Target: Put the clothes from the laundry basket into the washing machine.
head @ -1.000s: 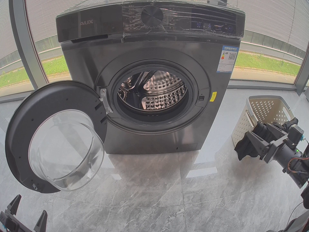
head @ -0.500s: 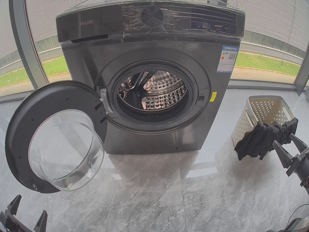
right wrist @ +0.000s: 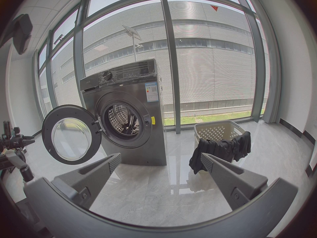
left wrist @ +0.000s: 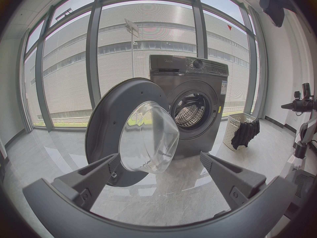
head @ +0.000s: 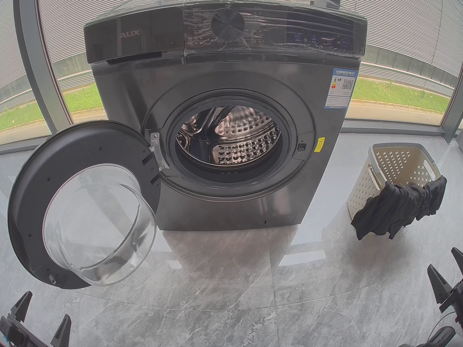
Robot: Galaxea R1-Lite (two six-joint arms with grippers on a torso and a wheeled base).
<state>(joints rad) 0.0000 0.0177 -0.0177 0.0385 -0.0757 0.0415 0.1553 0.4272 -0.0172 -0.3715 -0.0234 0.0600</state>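
Washing machine (head: 226, 121): grey, stood before the windows; round door (head: 82, 203) swung wide to the robot's left.
Laundry basket (head: 400, 156): white, on the floor near the machine's right side.
Dark garment (head: 395, 208): draped over the basket's near rim, hanging down its outer side.
Right gripper (right wrist: 160, 159): fingers spread, released, low and well apart from the garment.
Left gripper (left wrist: 159, 156): fingers spread, unladen, low on the left, facing the door.

Head view near and downward, wrist views low and farther back, washing machine (head: 125, 92) and laundry basket (head: 396, 145) shared.
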